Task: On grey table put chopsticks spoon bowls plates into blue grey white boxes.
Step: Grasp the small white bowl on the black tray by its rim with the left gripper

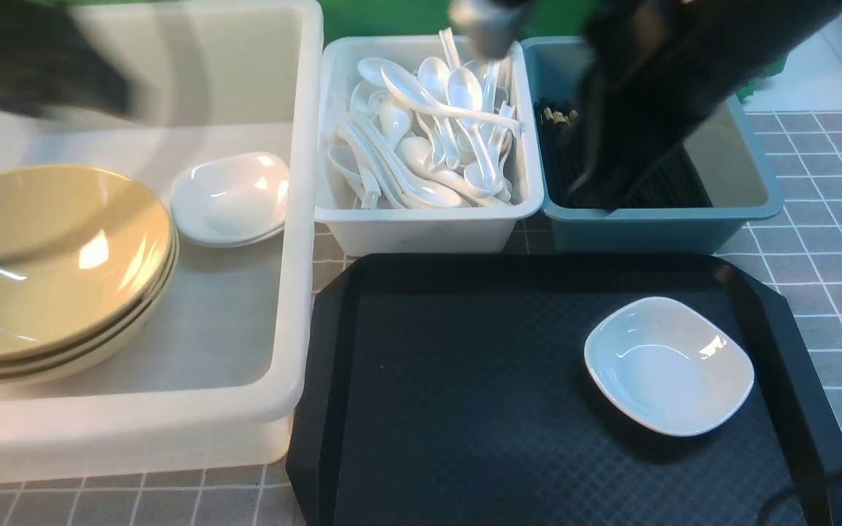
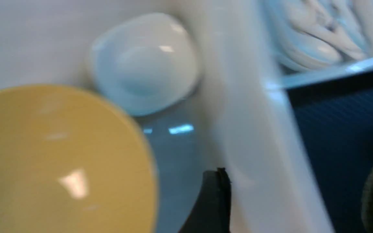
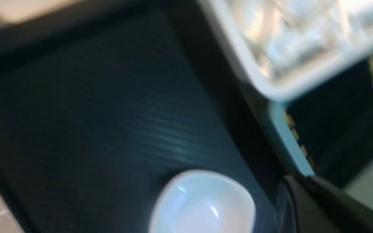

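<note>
Front view, tray (image 1: 465,409): black, closest to us, low in the frame.
White dish (image 1: 668,364): alone on the tray, lower right.
Big white box (image 1: 297,292): on the left, holding stacked yellow bowls (image 1: 55,263), with small white dishes (image 1: 231,197) behind them.
Spoons (image 1: 428,131): piled in the small white box (image 1: 421,226), top middle.
Chopsticks (image 1: 556,153): in the blue box (image 1: 633,230), top right.
Right gripper (image 1: 596,193): down in the blue box; it is not spread.
Left gripper (image 1: 92,84): a dark blur, upper left; it is spread.

Smear and crop
Dark left robot arm (image 1: 33,66): a smear. Dark right robot arm (image 1: 655,95), equally smeared, hides most black chopsticks (image 1: 554,146) in the blue plastic box (image 1: 640,230). Stacked yellow round bowls (image 1: 55,270) run past the front view's left edge.
</note>
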You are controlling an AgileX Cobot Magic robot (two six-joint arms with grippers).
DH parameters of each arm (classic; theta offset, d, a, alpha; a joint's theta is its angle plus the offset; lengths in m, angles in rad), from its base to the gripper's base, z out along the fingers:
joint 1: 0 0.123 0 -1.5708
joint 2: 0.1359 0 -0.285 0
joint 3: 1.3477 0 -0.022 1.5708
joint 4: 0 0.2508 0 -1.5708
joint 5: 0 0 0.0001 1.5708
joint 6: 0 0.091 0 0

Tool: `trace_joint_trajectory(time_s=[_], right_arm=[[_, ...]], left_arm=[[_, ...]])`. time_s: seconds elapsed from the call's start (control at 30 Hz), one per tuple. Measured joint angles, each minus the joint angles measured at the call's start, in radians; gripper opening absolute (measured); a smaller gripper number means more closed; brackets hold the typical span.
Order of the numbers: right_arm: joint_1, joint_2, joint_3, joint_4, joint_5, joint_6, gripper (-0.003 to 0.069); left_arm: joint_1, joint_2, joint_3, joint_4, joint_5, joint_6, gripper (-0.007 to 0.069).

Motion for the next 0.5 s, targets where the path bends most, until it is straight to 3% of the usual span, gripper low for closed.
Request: trace_joint_trajectory(time_s=[0.17,0.2,0.33,0.5], right_arm=[[-0.159,-0.058,0.104,-0.005,0.003,0.079,0.0034],[-0.164,-0.067,0.109,-0.006,0.003,0.081,0.0034],[-0.236,-0.191,0.240,-0.006,0.007,0.122,0.0034],[-0.242,-0.312,0.395,0.006,-0.008,0.159,0.0034]], left_arm=[[-0.325,0.177,-0.002,0.013,-0.152,0.000,0.0503],[-0.325,0.177,-0.003,0.013,-0.152,0.000,0.0503],[-0.487,0.383,-0.061,0.013,-0.268,0.000,0.0503],[-0.560,0.583,-0.140,-0.014,-0.320,0.000,0.0501]])
